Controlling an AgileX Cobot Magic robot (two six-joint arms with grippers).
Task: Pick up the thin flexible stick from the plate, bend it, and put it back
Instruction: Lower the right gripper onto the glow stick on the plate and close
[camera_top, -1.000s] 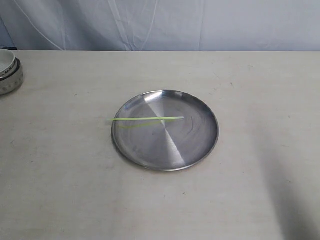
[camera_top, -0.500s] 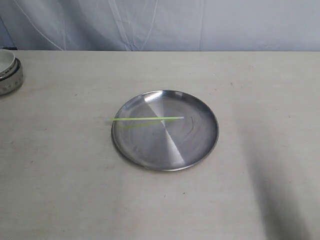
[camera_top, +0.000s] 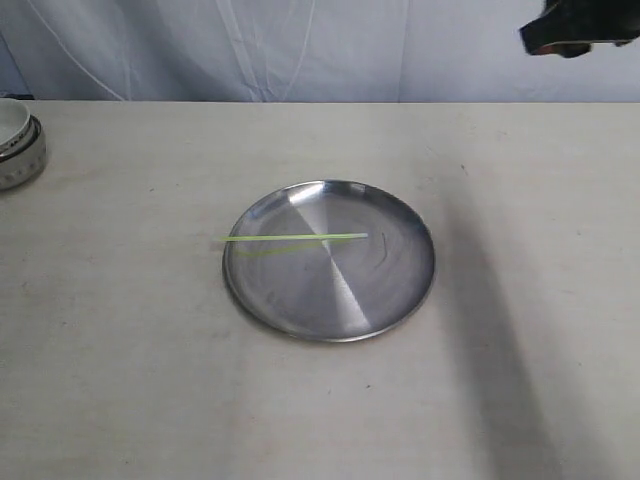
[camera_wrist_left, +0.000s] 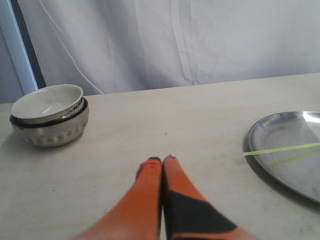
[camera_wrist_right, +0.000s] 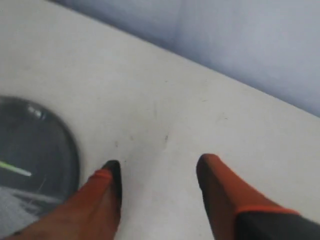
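Observation:
The thin flexible stick (camera_top: 295, 237), straight and neon green, lies across the left half of the steel plate (camera_top: 400, 290) at the table's middle, one end sticking out past the left rim. From the left wrist camera I see the stick (camera_wrist_left: 282, 148) and the plate (camera_wrist_left: 260, 135) off to one side of my left gripper (camera_wrist_left: 162, 160), whose orange fingers are pressed together over bare table. My right gripper (camera_wrist_right: 157, 165) is open above the table beside the plate (camera_wrist_right: 67, 145), with the stick's tip (camera_wrist_right: 15, 169) showing. In the exterior view, only a dark part of the right arm (camera_top: 575, 28) shows at the top right.
A white ceramic bowl (camera_top: 15, 140) in a ribbed holder sits at the table's far left edge, seen too in the left wrist view as the bowl (camera_wrist_left: 49, 112). A pale curtain (camera_top: 300, 50) hangs behind the table.
The right arm has come into the exterior view at the top right, and its shadow on the table has shifted left toward the plate. The stick and plate have not moved.

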